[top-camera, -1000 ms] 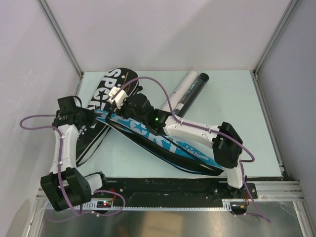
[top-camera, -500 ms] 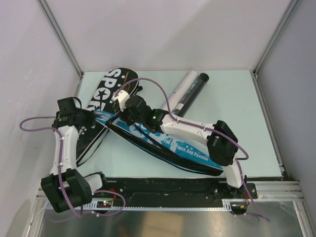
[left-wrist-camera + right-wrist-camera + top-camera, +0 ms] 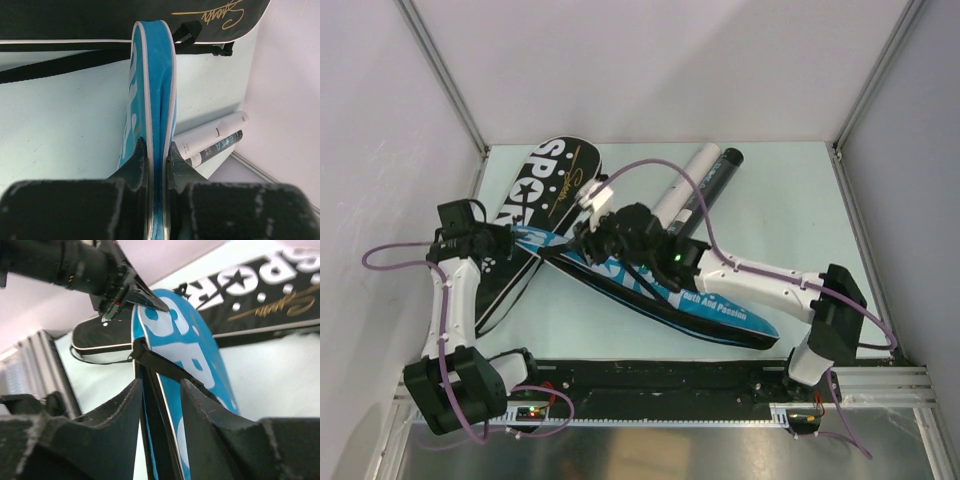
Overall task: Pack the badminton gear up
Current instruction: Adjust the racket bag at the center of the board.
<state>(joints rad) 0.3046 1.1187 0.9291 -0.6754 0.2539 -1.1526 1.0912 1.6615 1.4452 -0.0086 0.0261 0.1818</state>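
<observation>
Tubes (image 3: 683, 180) two; black cover (image 3: 542, 182) one; blue cover (image 3: 718, 309) one.

Pale table (image 3: 800, 220): black cover (image 3: 542, 178), blue cover (image 3: 720, 310), white tube (image 3: 688, 177), black tube (image 3: 716, 180)

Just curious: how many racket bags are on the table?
2. The black bag lies far left; the blue bag slants across the middle. Others may be hidden.

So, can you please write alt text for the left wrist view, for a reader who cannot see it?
The left hand clamps a blue cover standing on edge over the pale table. Behind it lies a black cover with gold script; at right, a white tube and a black tube lie side by side.
</observation>
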